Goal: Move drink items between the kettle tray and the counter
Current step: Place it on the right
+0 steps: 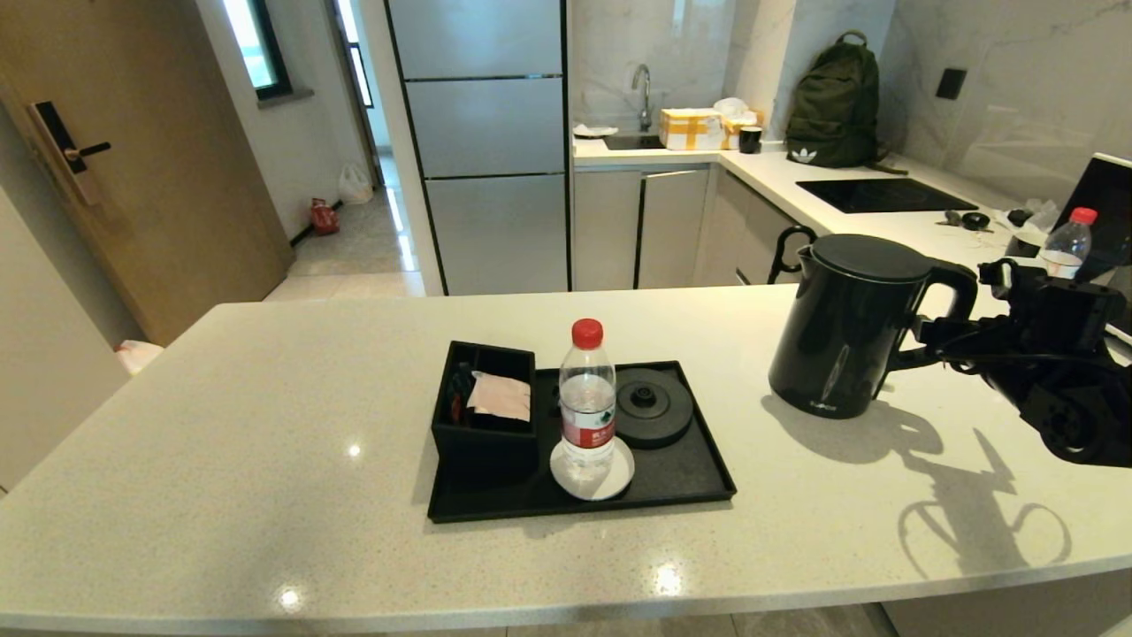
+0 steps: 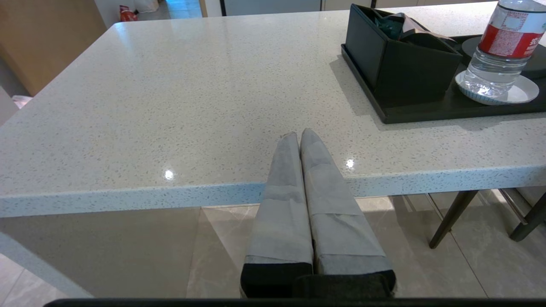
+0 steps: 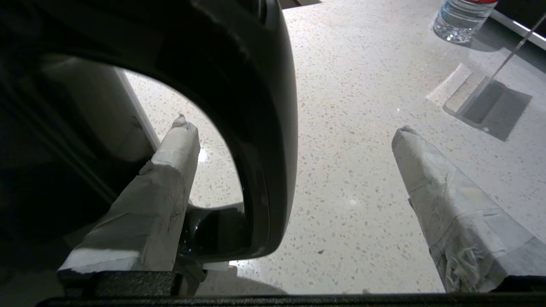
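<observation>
The black kettle (image 1: 845, 327) stands on the counter (image 1: 265, 425), right of the kettle tray (image 1: 699, 469). My right gripper (image 1: 924, 343) is at its loop handle (image 3: 264, 128) and open: one finger is inside the loop, the other well outside, so the grip bar lies between them (image 3: 294, 128). The red-capped water bottle (image 1: 586, 398) stands upright on the white coaster (image 1: 619, 478) in the tray, beside the bare round kettle base (image 1: 653, 405) and the sachet box (image 1: 485, 433). My left gripper (image 2: 299, 134) is shut and empty, parked at the counter's front edge, out of the head view.
A second red-capped bottle (image 1: 1066, 241) stands at the far right behind my right arm, next to a dark screen (image 1: 1105, 203). Behind are a hob (image 1: 884, 195), a green backpack (image 1: 836, 106) and a sink. Chair legs (image 2: 452, 217) show under the counter.
</observation>
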`<state>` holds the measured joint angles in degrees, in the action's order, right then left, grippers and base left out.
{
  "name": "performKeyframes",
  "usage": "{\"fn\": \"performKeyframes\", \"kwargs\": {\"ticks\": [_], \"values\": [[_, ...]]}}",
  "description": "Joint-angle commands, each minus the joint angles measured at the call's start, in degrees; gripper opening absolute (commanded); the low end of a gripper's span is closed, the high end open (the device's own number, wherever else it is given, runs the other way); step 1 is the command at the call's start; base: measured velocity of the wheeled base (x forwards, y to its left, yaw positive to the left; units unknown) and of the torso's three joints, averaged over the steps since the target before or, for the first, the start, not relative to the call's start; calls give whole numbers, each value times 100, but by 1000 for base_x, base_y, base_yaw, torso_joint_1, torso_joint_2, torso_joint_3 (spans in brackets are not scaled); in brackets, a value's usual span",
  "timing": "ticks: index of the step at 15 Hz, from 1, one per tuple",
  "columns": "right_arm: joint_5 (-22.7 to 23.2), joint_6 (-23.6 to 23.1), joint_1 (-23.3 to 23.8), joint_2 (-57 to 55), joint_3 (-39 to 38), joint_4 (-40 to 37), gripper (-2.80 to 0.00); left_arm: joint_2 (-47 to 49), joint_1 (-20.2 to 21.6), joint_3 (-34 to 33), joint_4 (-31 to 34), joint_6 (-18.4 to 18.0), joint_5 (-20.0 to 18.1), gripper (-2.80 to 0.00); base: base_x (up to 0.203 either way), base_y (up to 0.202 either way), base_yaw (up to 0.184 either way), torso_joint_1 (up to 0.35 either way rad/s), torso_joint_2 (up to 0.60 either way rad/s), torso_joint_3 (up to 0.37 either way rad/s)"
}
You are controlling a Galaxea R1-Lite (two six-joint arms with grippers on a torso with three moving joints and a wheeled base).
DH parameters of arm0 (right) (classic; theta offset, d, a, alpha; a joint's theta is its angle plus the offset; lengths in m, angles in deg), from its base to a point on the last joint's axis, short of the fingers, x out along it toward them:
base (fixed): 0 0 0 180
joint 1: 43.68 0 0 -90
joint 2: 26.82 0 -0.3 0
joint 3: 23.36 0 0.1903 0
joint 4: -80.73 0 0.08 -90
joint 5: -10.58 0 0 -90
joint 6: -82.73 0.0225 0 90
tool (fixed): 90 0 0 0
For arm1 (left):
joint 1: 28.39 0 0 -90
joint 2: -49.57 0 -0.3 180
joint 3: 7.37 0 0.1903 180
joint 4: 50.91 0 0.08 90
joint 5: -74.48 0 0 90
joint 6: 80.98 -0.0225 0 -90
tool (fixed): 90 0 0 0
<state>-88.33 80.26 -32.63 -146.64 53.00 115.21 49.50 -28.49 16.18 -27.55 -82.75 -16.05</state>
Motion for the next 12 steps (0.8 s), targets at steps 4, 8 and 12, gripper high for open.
{"fn": "performKeyframes", "kwargs": {"ticks": [4,8,12], "values": [[-629,-123,-296,196,-183,34,0,7,1,-1,0,-8,0,-280,0,0,0,0,0,0],[-844,-231,-515,579,-539,17,0,7,1,-1,0,-8,0,-280,0,0,0,0,0,0],[-849,-246,-576,1048,-699,-499,0,7,1,-1,0,-8,0,-280,0,0,0,0,0,0]]}}
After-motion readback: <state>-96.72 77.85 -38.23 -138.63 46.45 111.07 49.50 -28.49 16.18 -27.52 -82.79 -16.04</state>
